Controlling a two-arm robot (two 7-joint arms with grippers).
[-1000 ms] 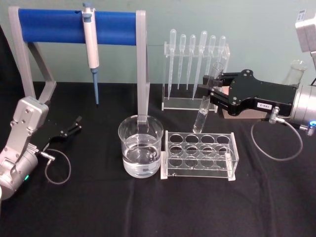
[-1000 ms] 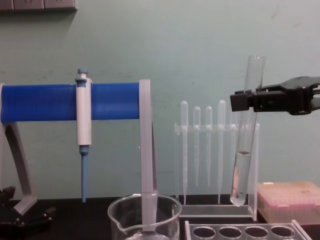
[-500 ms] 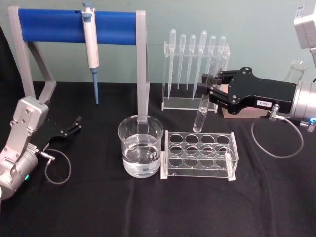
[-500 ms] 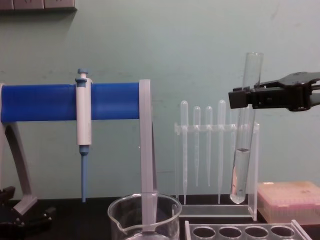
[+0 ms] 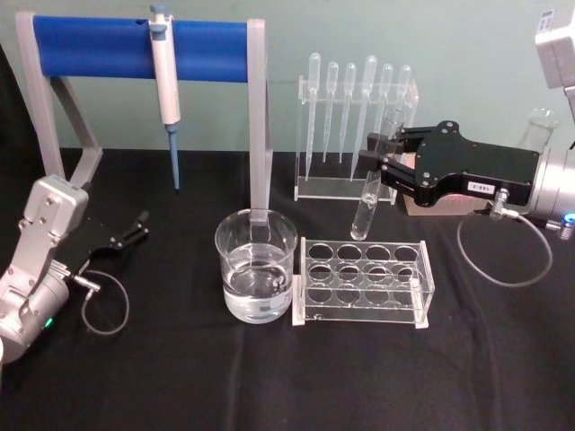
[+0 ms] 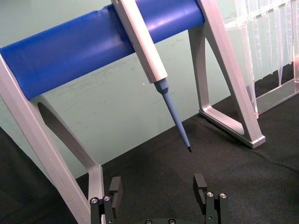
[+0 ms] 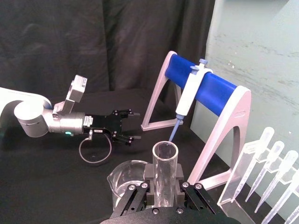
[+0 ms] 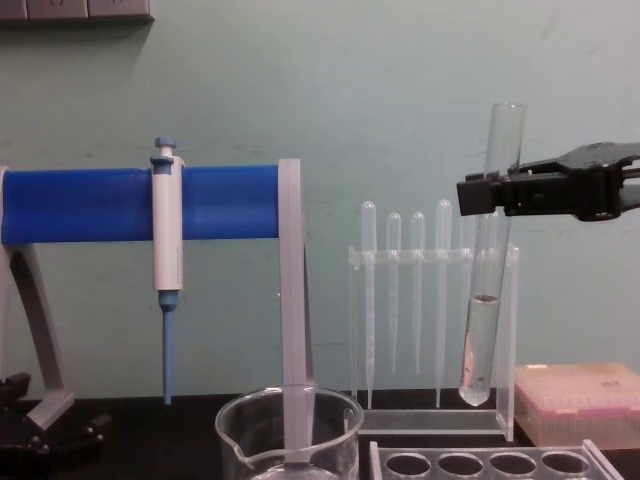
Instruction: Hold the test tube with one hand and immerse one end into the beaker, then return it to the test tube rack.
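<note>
The test tube (image 5: 367,202) is a long clear glass tube, nearly upright, with some clear liquid in its lower part (image 8: 479,345). My right gripper (image 5: 378,167) is shut on its upper half, reaching in from the right (image 8: 482,196). The tube's round bottom hangs in the air above the back row of the rack, to the right of the beaker. The right wrist view looks down into the tube's open rim (image 7: 165,154) between the fingers. The beaker (image 5: 256,268) stands on the black table, partly filled with water. My left gripper (image 5: 135,227) rests open at the far left (image 6: 157,186).
A clear tube rack (image 5: 364,280) stands right of the beaker. Behind it is a stand of plastic pipettes (image 5: 355,126). A grey frame with a blue bar (image 5: 135,45) holds a white pipettor (image 5: 164,76). A pink box (image 8: 580,400) and a flask (image 5: 542,130) sit at the back right.
My right gripper still holds the test tube. The left arm has not moved.
</note>
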